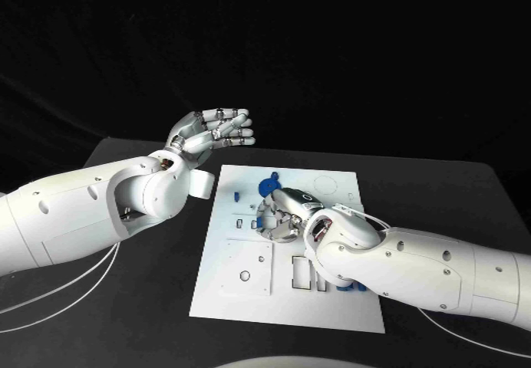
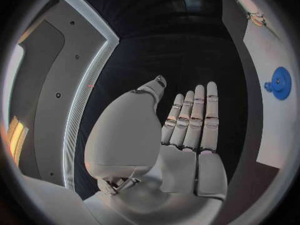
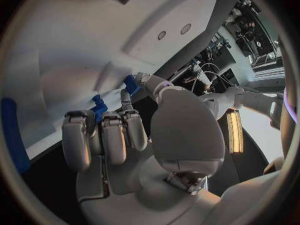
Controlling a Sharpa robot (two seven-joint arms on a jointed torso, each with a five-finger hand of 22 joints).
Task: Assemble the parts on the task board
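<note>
The white task board [image 1: 249, 299] lies mid-table. A round blue part [image 1: 269, 184] sits near its far edge, also seen as the blue disc [image 2: 280, 83] on the board [image 2: 275, 130]. My left hand [image 1: 210, 132] is raised off the board's far left corner, fingers straight, palm bare [image 2: 187, 135]. My right hand [image 1: 285, 216] is bent down onto the board's middle, fingers curled. In the right wrist view, its thumb and a fingertip close on a small blue part [image 3: 131, 84]. A second small blue part [image 3: 99, 107] stands just behind the other fingers.
More blue parts [image 1: 354, 288] lie at the board's right edge under my right forearm. A tiny blue piece [image 1: 235, 195] lies near the board's left edge. Rectangular cut-outs [image 1: 301, 272] mark the near half. A white tab [image 1: 200, 184] juts from my left wrist.
</note>
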